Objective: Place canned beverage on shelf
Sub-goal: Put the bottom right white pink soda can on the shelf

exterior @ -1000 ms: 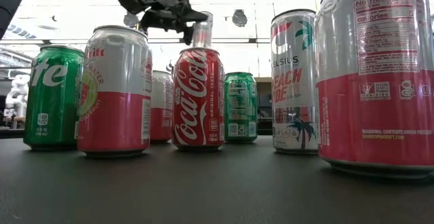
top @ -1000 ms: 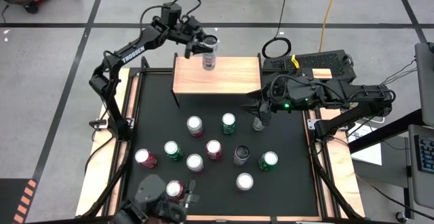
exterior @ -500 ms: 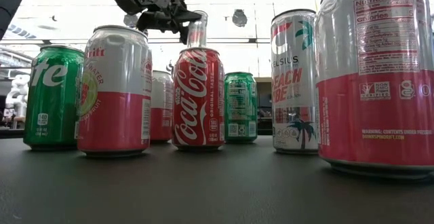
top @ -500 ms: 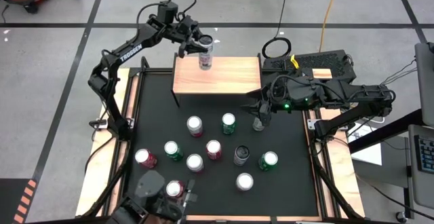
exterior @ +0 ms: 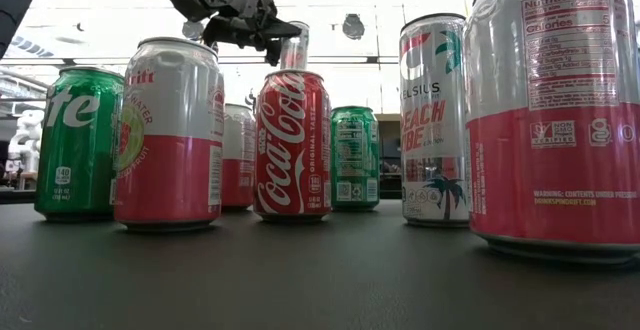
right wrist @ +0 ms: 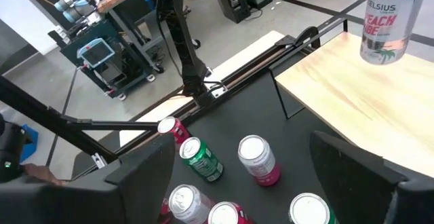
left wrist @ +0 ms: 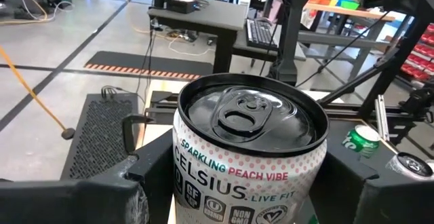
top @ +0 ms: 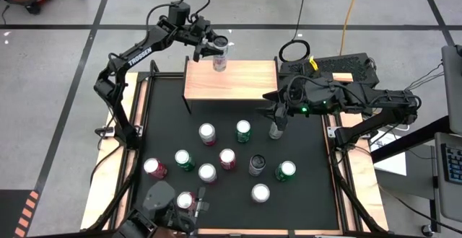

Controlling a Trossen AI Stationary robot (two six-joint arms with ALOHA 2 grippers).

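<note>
A tall white Celsius can (top: 219, 59) hangs tilted over the far left part of the shelf (top: 245, 83), a light-wood board on black legs at the table's far edge. My left gripper (top: 211, 48) is shut on this can, which also shows in the right wrist view (right wrist: 383, 20) and the low view (exterior: 293, 45). My right gripper (top: 276, 112) stands open above the table, right of the shelf's near edge, with nothing between its fingers. A can (top: 275, 131) stands below it. My left gripper pinches the can's upper side wall (left wrist: 184, 176) between its two fingers (left wrist: 146, 176), one on each side, just under the rim. The fingers come about level from the table's left. The can leans slightly, top up; whether its base touches the shelf board I cannot tell.
Several cans stand upright in the middle of the black table (top: 166, 122), among them a red cola can (exterior: 292, 145), green ones (top: 244, 130) and pink-and-white ones (top: 207, 133). A camera mount (top: 166, 213) sits at the near edge. Wooden strips (top: 105, 187) border the table.
My left gripper has rolled a little and shifted slightly toward the table's left, keeping its hold. The can, upright a second ago, now leans. My right gripper has moved slightly.
</note>
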